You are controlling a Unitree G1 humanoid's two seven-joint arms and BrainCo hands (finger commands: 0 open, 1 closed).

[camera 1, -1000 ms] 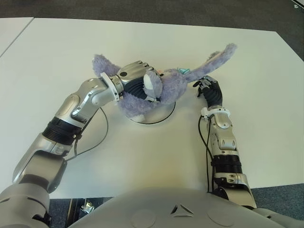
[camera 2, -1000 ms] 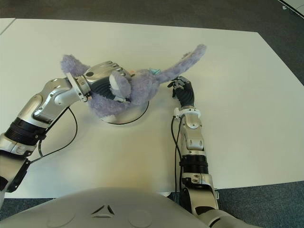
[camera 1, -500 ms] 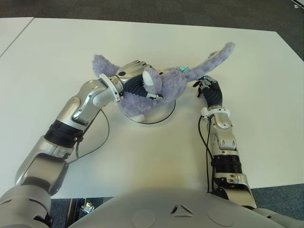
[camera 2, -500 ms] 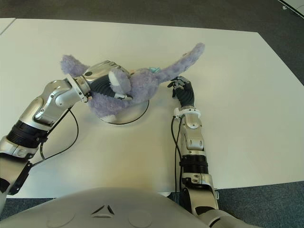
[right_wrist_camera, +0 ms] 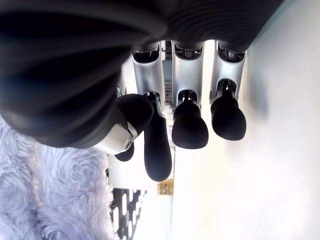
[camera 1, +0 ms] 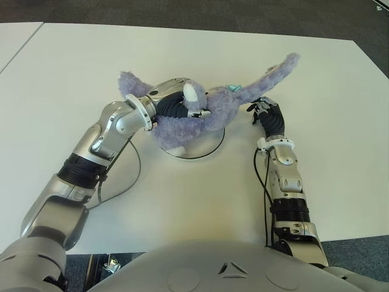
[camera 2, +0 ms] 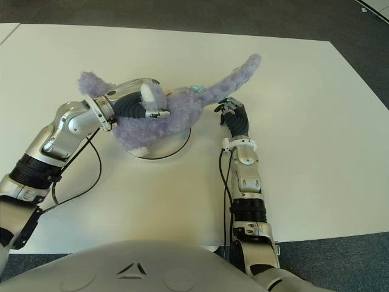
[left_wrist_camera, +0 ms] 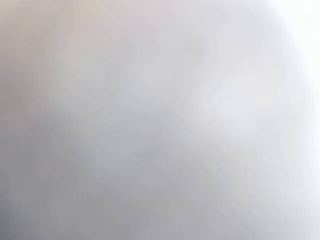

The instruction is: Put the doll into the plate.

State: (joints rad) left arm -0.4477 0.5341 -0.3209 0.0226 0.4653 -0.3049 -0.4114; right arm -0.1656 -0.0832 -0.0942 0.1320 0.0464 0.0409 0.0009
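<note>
**Doll over the plate, left hand on its body**

Over the middle of the white desk [camera 1: 316,182], the left hand [camera 1: 182,108] has its fingers wrapped around the body of the purple plush doll [camera 1: 209,112], which lies across the round white plate [camera 1: 203,149]. Much of the plate is hidden under the fur; only its near rim shows. The left wrist view is a pale blur and tells nothing about the grip.

To finish this step well, I judge the doll should be settled with its bulk centred on the plate before the fingers let go, since one long limb reaches well past the rim toward the far right and could drag it off.

The right hand [camera 1: 268,115] shows just right of the plate, beside that long limb, its fingers loosely bent and holding nothing.

The doll is shaggy, lavender, soft and floppy, with a small teal detail near its middle.
</note>
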